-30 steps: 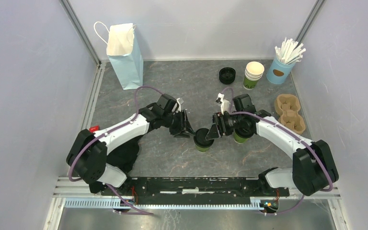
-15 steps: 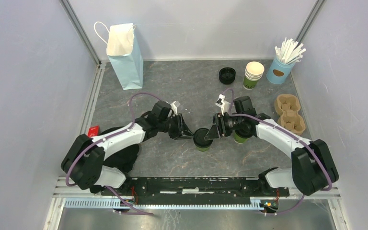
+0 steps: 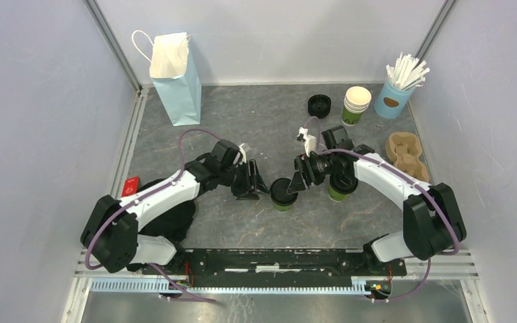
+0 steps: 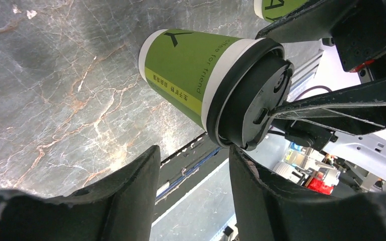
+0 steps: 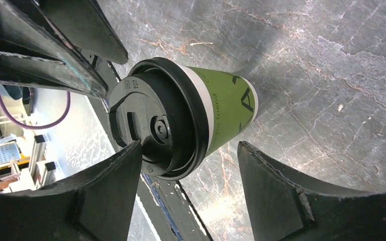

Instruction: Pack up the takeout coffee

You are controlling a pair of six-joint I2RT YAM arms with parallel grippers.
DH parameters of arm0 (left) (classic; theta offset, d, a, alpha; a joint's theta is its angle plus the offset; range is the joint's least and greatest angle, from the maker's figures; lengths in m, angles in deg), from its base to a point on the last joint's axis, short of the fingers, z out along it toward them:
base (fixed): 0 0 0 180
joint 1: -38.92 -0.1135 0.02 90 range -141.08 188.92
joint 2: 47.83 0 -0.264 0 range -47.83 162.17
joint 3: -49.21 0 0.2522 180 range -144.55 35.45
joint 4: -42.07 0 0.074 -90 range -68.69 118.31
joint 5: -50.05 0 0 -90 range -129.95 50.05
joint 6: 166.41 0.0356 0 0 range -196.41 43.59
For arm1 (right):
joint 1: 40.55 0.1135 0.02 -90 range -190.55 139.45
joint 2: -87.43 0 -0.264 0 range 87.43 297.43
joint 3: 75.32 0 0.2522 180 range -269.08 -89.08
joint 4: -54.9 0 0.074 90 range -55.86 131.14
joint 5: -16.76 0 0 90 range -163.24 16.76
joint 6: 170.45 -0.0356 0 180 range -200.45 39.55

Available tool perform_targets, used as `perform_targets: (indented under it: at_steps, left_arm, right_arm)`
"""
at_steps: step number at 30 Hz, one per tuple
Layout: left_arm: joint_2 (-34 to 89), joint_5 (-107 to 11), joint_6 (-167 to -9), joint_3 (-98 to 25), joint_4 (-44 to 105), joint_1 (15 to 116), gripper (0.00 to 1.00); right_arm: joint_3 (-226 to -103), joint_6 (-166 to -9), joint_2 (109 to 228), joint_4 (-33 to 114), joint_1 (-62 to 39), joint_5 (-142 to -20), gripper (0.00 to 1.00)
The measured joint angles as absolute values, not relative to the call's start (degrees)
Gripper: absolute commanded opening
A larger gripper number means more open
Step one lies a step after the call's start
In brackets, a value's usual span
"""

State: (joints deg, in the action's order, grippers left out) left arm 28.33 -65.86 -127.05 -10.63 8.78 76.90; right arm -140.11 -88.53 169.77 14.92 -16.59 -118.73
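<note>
One takeout coffee cup (image 3: pixel 283 194), green with a black lid, stands mid-table between my two grippers. In the left wrist view the cup (image 4: pixel 191 70) lies just beyond my left gripper (image 4: pixel 193 163), which is open with nothing between its fingers. My left gripper (image 3: pixel 257 188) sits just left of the cup. My right gripper (image 3: pixel 295 183) is open at the cup's right side. In the right wrist view, one finger (image 5: pixel 115 186) overlaps the lid (image 5: pixel 156 125); the other stands apart from the cup wall. A second lidded cup (image 3: pixel 338 192) stands partly hidden under my right arm.
A pale blue paper bag (image 3: pixel 175 75) stands at the back left. Along the back right are loose black lids (image 3: pixel 319 105), a stack of lidless cups (image 3: pixel 357 104) and a blue holder of white sticks (image 3: pixel 397 94). A cardboard cup carrier (image 3: pixel 407 159) lies at the right.
My left gripper has drawn back leftward off the cup and its jaws have widened. The right gripper has shifted slightly at the lid. The cup stays in place.
</note>
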Motion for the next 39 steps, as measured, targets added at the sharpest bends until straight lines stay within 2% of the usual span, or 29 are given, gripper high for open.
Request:
perform_targets:
  at_steps: [3,7,11,16,29,39]
  left_arm:
    - [27.8,-65.9,-126.1,-11.9,6.8,76.1,0.63]
    - [27.1,-65.9,-126.1,-13.3,6.3,74.1,0.58]
    - [28.9,-66.2,-126.1,-15.6,6.6,72.5,0.58]
    - [33.5,-67.9,-126.1,-16.8,9.2,72.1,0.59]
    - [35.7,-71.7,-126.1,-14.0,13.2,72.4,0.55]
    - [37.1,-71.7,-126.3,-9.9,19.2,72.9,0.41]
  right_arm:
    - [-141.2,-87.8,169.6,12.4,-16.5,-117.6,0.79]
    - [-142.8,-88.1,168.7,10.1,-16.5,-116.9,0.79]
    - [-142.9,-89.2,167.1,10.7,-16.5,-117.7,0.78]
    - [-141.2,-90.9,167.0,12.5,-16.5,-118.9,0.69]
    - [-136.8,-93.2,167.0,15.6,-16.5,-120.2,0.65]
    - [-133.1,-95.6,166.5,20.8,-16.9,-121.3,0.59]
